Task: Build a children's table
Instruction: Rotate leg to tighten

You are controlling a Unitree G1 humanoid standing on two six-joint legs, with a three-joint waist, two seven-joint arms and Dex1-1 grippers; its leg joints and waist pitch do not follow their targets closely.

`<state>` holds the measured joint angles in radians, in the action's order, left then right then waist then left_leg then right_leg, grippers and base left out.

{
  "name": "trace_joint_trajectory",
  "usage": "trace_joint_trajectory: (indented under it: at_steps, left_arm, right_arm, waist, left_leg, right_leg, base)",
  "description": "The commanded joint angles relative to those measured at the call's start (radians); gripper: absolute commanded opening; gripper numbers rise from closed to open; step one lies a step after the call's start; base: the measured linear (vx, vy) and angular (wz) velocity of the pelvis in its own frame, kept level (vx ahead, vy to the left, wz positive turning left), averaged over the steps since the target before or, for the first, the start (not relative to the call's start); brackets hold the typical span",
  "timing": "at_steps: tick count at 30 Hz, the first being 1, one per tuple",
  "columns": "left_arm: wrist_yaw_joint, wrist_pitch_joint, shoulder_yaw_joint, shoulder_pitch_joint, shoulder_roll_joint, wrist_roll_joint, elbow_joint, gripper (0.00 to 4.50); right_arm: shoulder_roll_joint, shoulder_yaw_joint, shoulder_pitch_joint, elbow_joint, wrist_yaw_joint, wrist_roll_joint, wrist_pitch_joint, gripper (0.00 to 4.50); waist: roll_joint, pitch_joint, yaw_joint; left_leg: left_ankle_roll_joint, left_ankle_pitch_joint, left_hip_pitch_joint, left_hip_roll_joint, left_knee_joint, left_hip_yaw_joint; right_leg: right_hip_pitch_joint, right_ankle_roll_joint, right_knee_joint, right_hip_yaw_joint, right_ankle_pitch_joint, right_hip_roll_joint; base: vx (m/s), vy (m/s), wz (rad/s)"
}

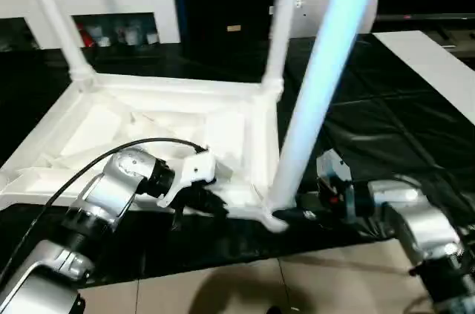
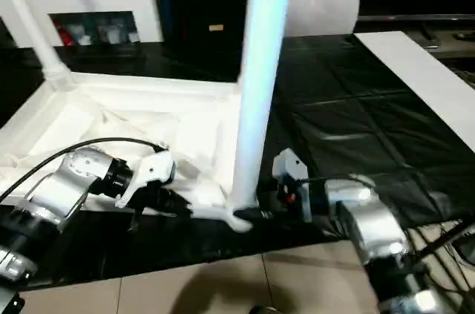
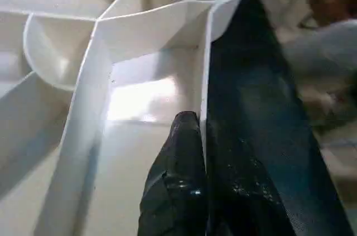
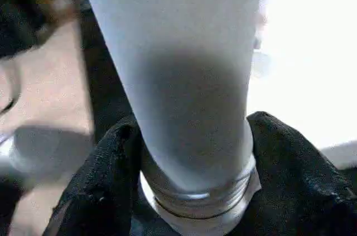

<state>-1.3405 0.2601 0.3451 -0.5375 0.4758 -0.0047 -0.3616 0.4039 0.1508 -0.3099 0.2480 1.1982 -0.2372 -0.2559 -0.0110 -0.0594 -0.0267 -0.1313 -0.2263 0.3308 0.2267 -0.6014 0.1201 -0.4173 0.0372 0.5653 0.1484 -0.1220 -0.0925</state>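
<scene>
Upturned tabletop [image 1: 148, 125] on floor; near-corner leg [image 1: 315, 99] upright in socket, long axis vertical. Right tool [image 4: 192, 191] clasping leg base; left tool [image 3: 192, 191] pinching adjacent rim

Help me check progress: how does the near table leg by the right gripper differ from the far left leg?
The near leg has the right gripper closed around its base, its threaded end still showing above the corner socket; the far left leg stands free of both grippers. The near leg leans right; the far left leg leans left. Both are white tapered tubes rising from the upturned tabletop.
</scene>
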Motion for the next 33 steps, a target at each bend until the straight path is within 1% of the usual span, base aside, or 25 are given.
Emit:
trace_joint_trajectory:
  at_steps: [1, 2, 3, 4, 5, 6, 8, 9, 11, 12, 13, 14, 15, 16, 17, 18, 19, 20, 21, 24, 26, 28, 30, 31, 33]
  left_arm:
    - [0.109, 0.085, -0.011, 0.000, -0.089, -0.033, 0.079, 0.00]
    - [0.156, 0.117, -0.022, 0.002, -0.116, -0.029, 0.093, 0.00]
    - [0.179, 0.132, -0.028, 0.003, -0.130, -0.027, 0.100, 0.00]
    - [0.184, 0.135, -0.029, 0.003, -0.133, -0.026, 0.101, 0.00]
    - [0.275, 0.196, -0.045, 0.006, -0.189, -0.010, 0.129, 0.00]
    - [0.283, 0.202, -0.046, 0.006, -0.194, -0.008, 0.132, 0.00]
    - [0.405, 0.274, -0.064, -0.001, -0.266, 0.019, 0.157, 0.00]
    - [0.438, 0.289, -0.067, -0.005, -0.285, 0.025, 0.159, 0.00]
    - [0.461, 0.298, -0.069, -0.009, -0.297, 0.030, 0.159, 0.00]
    - [0.516, 0.308, -0.076, -0.018, -0.325, 0.046, 0.154, 0.00]
    - [0.614, 0.317, -0.097, -0.035, -0.382, 0.064, 0.139, 0.00]
    - [0.661, 0.321, -0.110, -0.044, -0.411, 0.069, 0.133, 0.00]
    - [0.682, 0.323, -0.114, -0.049, -0.425, 0.073, 0.129, 0.00]
    - [0.698, 0.325, -0.115, -0.052, -0.435, 0.080, 0.129, 0.00]
    - [0.706, 0.327, -0.115, -0.053, -0.440, 0.085, 0.130, 0.00]
    - [0.707, 0.324, -0.113, -0.054, -0.441, 0.089, 0.127, 0.00]
    - [0.705, 0.322, -0.110, -0.054, -0.439, 0.091, 0.126, 0.00]
    - [0.693, 0.317, -0.098, -0.051, -0.427, 0.096, 0.128, 0.00]
    - [0.690, 0.316, -0.096, -0.050, -0.425, 0.096, 0.128, 0.00]
    - [0.637, 0.299, -0.073, -0.028, -0.379, 0.097, 0.138, 0.00]
    - [0.617, 0.292, -0.072, -0.013, -0.359, 0.099, 0.145, 0.00]
    - [0.609, 0.288, -0.072, -0.007, -0.348, 0.098, 0.146, 0.00]
    - [0.566, 0.265, -0.067, 0.007, -0.315, 0.088, 0.146, 0.00]
    - [0.540, 0.246, -0.062, 0.012, -0.299, 0.083, 0.144, 0.00]
    - [0.491, 0.225, -0.051, 0.021, -0.266, 0.071, 0.144, 0.00]
  right_arm:
    - [-0.096, 0.025, -0.009, -0.031, -0.103, -0.030, -0.038, 2.67]
    - [-0.134, 0.016, -0.011, -0.026, -0.166, -0.023, -0.052, 2.66]
    - [-0.152, 0.011, -0.012, -0.024, -0.196, -0.021, -0.061, 2.66]
    - [-0.156, 0.010, -0.013, -0.023, -0.202, -0.021, -0.063, 2.66]
    - [-0.230, -0.012, -0.021, -0.014, -0.313, -0.020, -0.091, 2.66]
    - [-0.238, -0.015, -0.021, -0.014, -0.323, -0.020, -0.095, 2.66]
    - [-0.330, -0.047, -0.039, 0.005, -0.462, -0.009, -0.116, 2.66]
    - [-0.350, -0.054, -0.047, 0.018, -0.502, 0.001, -0.113, 2.66]
    - [-0.364, -0.058, -0.053, 0.027, -0.530, 0.010, -0.109, 2.65]
    - [-0.393, -0.074, -0.072, 0.061, -0.607, 0.033, -0.096, 2.65]
    - [-0.434, -0.108, -0.109, 0.129, -0.737, 0.065, -0.074, 2.65]
    - [-0.449, -0.122, -0.126, 0.161, -0.792, 0.080, -0.054, 2.65]
    - [-0.454, -0.128, -0.133, 0.174, -0.808, 0.083, -0.031, 2.65]
    - [-0.459, -0.134, -0.135, 0.178, -0.813, 0.089, -0.009, 2.65]
    - [-0.462, -0.138, -0.135, 0.179, -0.814, 0.092, 0.004, 2.65]
    - [-0.463, -0.147, -0.134, 0.178, -0.804, 0.085, 0.014, 2.65]
    - [-0.464, -0.154, -0.131, 0.175, -0.800, 0.082, 0.021, 3.16]
    - [-0.457, -0.158, -0.125, 0.170, -0.800, 0.092, 0.036, 3.16]
    - [-0.455, -0.157, -0.124, 0.169, -0.799, 0.095, 0.039, 3.29]
    - [-0.405, -0.154, -0.093, 0.147, -0.772, 0.107, 0.065, 3.67]
    - [-0.377, -0.165, -0.078, 0.140, -0.755, 0.111, 0.091, 3.82]
    - [-0.356, -0.169, -0.072, 0.139, -0.745, 0.108, 0.113, 3.93]
    - [-0.301, -0.189, -0.056, 0.119, -0.688, 0.090, 0.149, 4.19]
    - [-0.276, -0.195, -0.050, 0.107, -0.649, 0.082, 0.162, 4.19]
    - [-0.228, -0.202, -0.040, 0.080, -0.567, 0.061, 0.176, 4.45]
  waist:
    - [0.004, 0.064, 0.007]
    - [0.002, 0.062, 0.015]
    - [0.007, 0.060, 0.029]
    - [0.007, 0.060, 0.029]
    - [0.004, 0.061, 0.045]
    - [0.004, 0.060, 0.056]
    - [0.005, 0.061, 0.069]
    - [-0.001, 0.061, 0.077]
    - [0.000, 0.063, 0.086]
    - [-0.004, 0.065, 0.089]
    - [-0.006, 0.066, 0.092]
    - [-0.010, 0.066, 0.101]
    - [-0.007, 0.071, 0.101]
    - [-0.012, 0.074, 0.099]
    - [-0.009, 0.075, 0.099]
    - [-0.008, 0.082, 0.095]
    - [-0.008, 0.083, 0.095]
    - [-0.012, 0.087, 0.093]
    - [-0.011, 0.092, 0.091]
    - [-0.009, 0.096, 0.080]
    - [-0.011, 0.093, 0.074]
    - [-0.011, 0.088, 0.066]
    - [-0.009, 0.085, 0.061]
    - [-0.010, 0.084, 0.060]
    - [-0.011, 0.082, 0.057]
  left_leg:
    - [0.065, -0.169, 0.020, -0.016, 0.070, 0.035]
    - [0.058, -0.181, 0.021, -0.019, 0.068, 0.034]
    - [0.054, -0.198, 0.022, -0.022, 0.067, 0.033]
    - [0.054, -0.198, 0.022, -0.022, 0.067, 0.033]
    - [0.057, -0.212, 0.023, -0.024, 0.064, 0.031]
    - [0.058, -0.216, 0.028, -0.025, 0.063, 0.029]
    - [0.061, -0.223, 0.024, -0.030, 0.059, 0.030]
    - [0.064, -0.235, 0.023, -0.031, 0.058, 0.028]
    - [0.075, -0.235, 0.024, -0.035, 0.055, 0.029]
    - [0.081, -0.224, 0.029, -0.032, 0.059, 0.027]
    - [0.080, -0.216, 0.029, -0.030, 0.060, 0.027]
    - [0.071, -0.215, 0.030, -0.029, 0.060, 0.025]
    - [0.073, -0.206, 0.030, -0.029, 0.059, 0.025]
    - [0.079, -0.199, 0.029, -0.028, 0.059, 0.025]
    - [0.095, -0.171, 0.035, -0.025, 0.061, 0.025]
    - [0.109, -0.122, 0.040, -0.020, 0.062, 0.023]
    - [0.117, -0.094, 0.043, -0.018, 0.061, 0.022]
    - [0.134, -0.048, 0.043, -0.015, 0.058, 0.021]
    - [0.154, -0.003, 0.043, -0.017, 0.054, 0.022]
    - [0.202, 0.083, 0.048, -0.021, 0.044, 0.024]
    - [0.214, 0.064, 0.044, -0.019, 0.045, 0.028]
    - [0.199, 0.018, 0.042, -0.018, 0.048, 0.031]
    - [0.165, -0.042, 0.041, -0.018, 0.052, 0.033]
    - [0.159, -0.056, 0.040, -0.018, 0.052, 0.033]
    - [0.148, -0.103, 0.041, -0.017, 0.055, 0.032]
  right_leg:
    - [0.077, 0.094, -0.080, -0.036, -0.499, -0.034]
    - [0.075, 0.075, -0.087, -0.031, -0.533, -0.034]
    - [0.072, 0.056, -0.095, -0.024, -0.561, -0.032]
    - [0.072, 0.056, -0.095, -0.024, -0.561, -0.032]
    - [0.074, 0.036, -0.100, -0.018, -0.580, -0.033]
    - [0.073, 0.030, -0.103, -0.013, -0.586, -0.032]
    - [0.069, 0.022, -0.111, -0.008, -0.599, -0.032]
    - [0.067, 0.018, -0.113, -0.003, -0.609, -0.032]
    - [0.068, 0.010, -0.118, -0.001, -0.605, -0.030]
    - [0.072, 0.018, -0.112, -0.004, -0.580, -0.030]
    - [0.070, 0.026, -0.111, -0.007, -0.565, -0.031]
    - [0.067, 0.042, -0.107, -0.005, -0.553, -0.030]
    - [0.072, 0.046, -0.107, -0.005, -0.534, -0.032]
    - [0.073, 0.054, -0.103, -0.008, -0.515, -0.034]
    - [0.076, 0.070, -0.097, -0.014, -0.465, -0.033]
    - [0.081, 0.103, -0.082, -0.023, -0.382, -0.035]
    - [0.083, 0.121, -0.074, -0.027, -0.338, -0.036]
    - [0.082, 0.158, -0.062, -0.032, -0.260, -0.035]
    - [0.085, 0.186, -0.052, -0.035, -0.200, -0.036]
    - [0.086, 0.225, -0.035, -0.041, -0.104, -0.037]
    - [0.083, 0.229, -0.038, -0.041, -0.131, -0.037]
    - [0.082, 0.213, -0.048, -0.040, -0.201, -0.037]
    - [0.083, 0.182, -0.058, -0.038, -0.284, -0.036]
    - [0.081, 0.174, -0.060, -0.038, -0.300, -0.036]
    - [0.082, 0.153, -0.065, -0.037, -0.340, -0.034]
  base:
    - [0.000, 0.000, 0.00]
    - [0.000, 0.000, 0.00]
    - [0.000, 0.000, 0.00]
    - [0.000, 0.000, 0.00]
    - [0.000, 0.000, 0.00]
    - [0.000, 0.000, 0.00]
    - [0.000, 0.000, 0.00]
    - [0.000, 0.000, 0.00]
    - [0.000, 0.000, 0.00]
    - [0.000, 0.000, 0.00]
    - [0.000, 0.000, 0.00]
    - [0.000, 0.000, 0.00]
    - [0.000, 0.000, 0.00]
    - [0.000, 0.000, 0.00]
    - [0.000, 0.000, 0.00]
    - [0.000, 0.000, 0.00]
    - [0.000, 0.000, 0.00]
    - [0.051, -0.001, 0.03]
    - [0.051, -0.001, 0.03]
    - [0.000, 0.000, 0.00]
    - [0.000, 0.000, 0.00]
    - [0.000, 0.000, 0.00]
    - [0.000, 0.000, 0.00]
    - [0.000, 0.000, 0.00]
    - [0.000, 0.000, 0.00]
